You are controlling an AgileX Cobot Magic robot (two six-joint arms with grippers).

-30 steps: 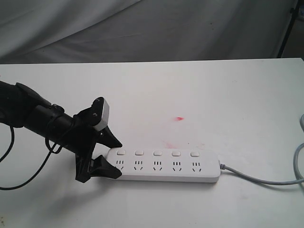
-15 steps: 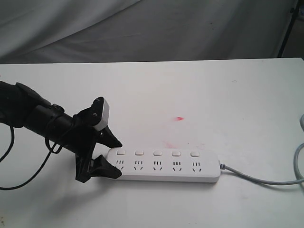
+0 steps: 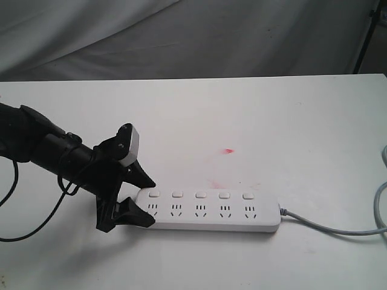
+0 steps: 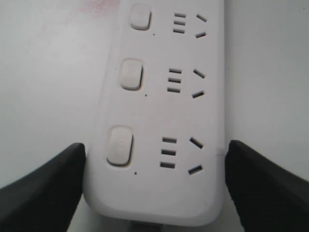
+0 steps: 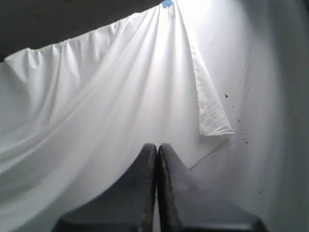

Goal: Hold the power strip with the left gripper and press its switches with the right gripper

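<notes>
Left pincer (image 3: 150,203) tight around power strip (image 3: 211,221) end; right pincer (image 5: 157,148) closed, empty.

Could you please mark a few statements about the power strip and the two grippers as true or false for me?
1. The left gripper straddles the end of the power strip opposite the cord. True.
2. The right gripper is pressing one of the buttons. False: its fingers are shut together and it faces a white cloth, nowhere near the strip.
3. The power strip has five buttons in a row. True.
4. A plug sits in one of the sockets. False: every socket is empty.
</notes>
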